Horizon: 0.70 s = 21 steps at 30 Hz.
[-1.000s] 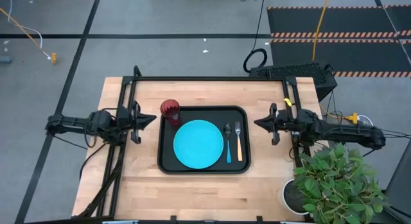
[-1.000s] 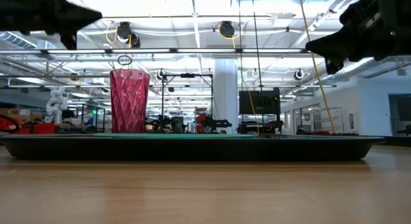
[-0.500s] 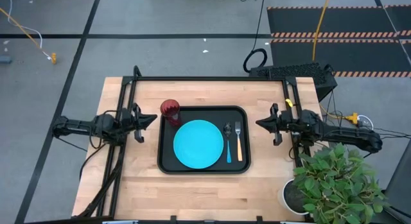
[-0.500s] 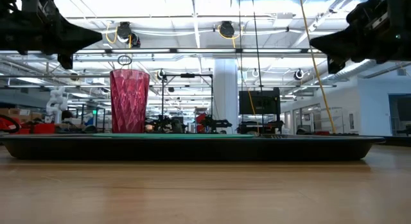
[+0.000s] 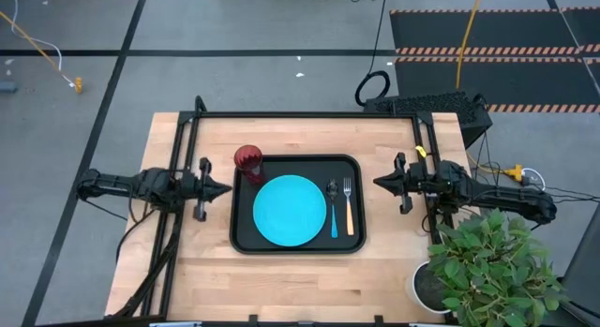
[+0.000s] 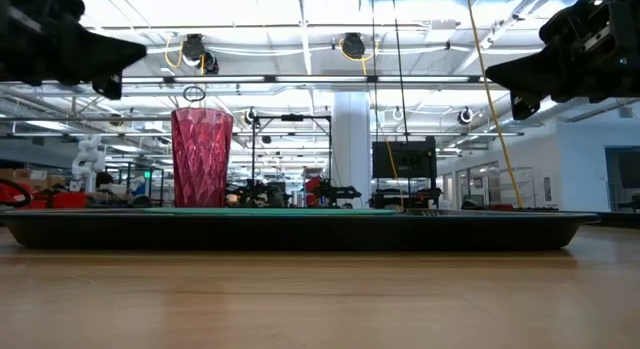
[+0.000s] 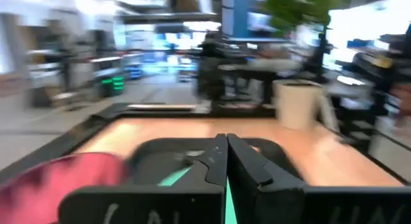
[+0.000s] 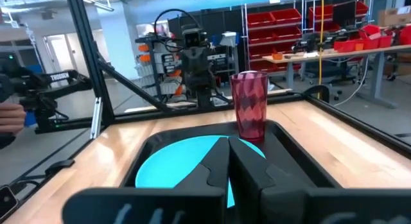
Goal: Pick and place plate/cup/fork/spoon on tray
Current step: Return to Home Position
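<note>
The tray (image 5: pixel 246 235) lies in the middle of the counter (image 5: pixel 281 285), its long sides parallel to the far and near edges, and everything the task names sits inside its rim. The plate (image 5: pixel 290 210), the widest piece, lies flat at the tray's centre. The cup (image 5: pixel 247 159) stands upright in the tray corner nearest the counter's far left corner, beside the plate rather than on it, probably so it has a level footing. The spoon (image 5: pixel 333 210) and the fork (image 5: pixel 349 210) lie parallel, side by side, in the strip between the plate and the tray rim on the right-edge side, handles toward the near edge. It reads as a finished place setting, with nothing left on the bare wood to fetch. The left gripper (image 5: pixel 223 187) hovers above the counter between its left edge and the tray, pointing at the tray but apart from it. Its fingers (image 7: pixel 207 165) are pressed together tip to tip and grip nothing. The right gripper (image 5: pixel 377 182) hangs near the right edge, mirrored, its fingers (image 8: pixel 215 163) likewise closed and empty. Held out to the sides like this, neither arm can snag the cup, which suits a parked pose.
</note>
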### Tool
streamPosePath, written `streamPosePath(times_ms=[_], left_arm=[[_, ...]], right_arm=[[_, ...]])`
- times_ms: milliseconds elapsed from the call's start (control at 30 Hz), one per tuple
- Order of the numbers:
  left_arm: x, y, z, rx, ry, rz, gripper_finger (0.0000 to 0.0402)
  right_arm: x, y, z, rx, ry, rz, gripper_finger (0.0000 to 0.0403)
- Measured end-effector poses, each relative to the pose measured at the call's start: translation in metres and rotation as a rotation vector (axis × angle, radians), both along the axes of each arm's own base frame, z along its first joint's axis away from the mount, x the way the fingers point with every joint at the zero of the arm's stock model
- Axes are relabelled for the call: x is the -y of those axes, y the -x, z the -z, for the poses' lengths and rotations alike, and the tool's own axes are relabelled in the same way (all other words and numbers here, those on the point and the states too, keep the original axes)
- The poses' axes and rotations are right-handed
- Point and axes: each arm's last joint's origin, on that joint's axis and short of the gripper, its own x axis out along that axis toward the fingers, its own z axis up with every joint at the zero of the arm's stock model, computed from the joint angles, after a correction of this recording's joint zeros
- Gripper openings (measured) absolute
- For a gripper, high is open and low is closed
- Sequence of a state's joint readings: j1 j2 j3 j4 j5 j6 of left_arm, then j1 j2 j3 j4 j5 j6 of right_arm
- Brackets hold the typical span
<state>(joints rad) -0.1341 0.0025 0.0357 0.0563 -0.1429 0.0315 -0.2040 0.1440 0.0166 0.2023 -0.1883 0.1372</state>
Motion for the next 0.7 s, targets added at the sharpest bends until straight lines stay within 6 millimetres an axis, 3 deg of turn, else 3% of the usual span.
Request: streamPosePath(times_ms=[133, 700], left_arm=[[0.003, 0.000, 0.002, -0.015, -0.037, 0.102, 0.0002], [-0.008, -0.002, 0.004, 0.021, -0.037, 0.052, 0.0004]], right_arm=[[0.000, 0.000, 0.000, 0.001, -0.002, 0.000, 0.0000], [-0.001, 0.000, 0.006, -0.066, -0.066, -0.052, 0.0000]])
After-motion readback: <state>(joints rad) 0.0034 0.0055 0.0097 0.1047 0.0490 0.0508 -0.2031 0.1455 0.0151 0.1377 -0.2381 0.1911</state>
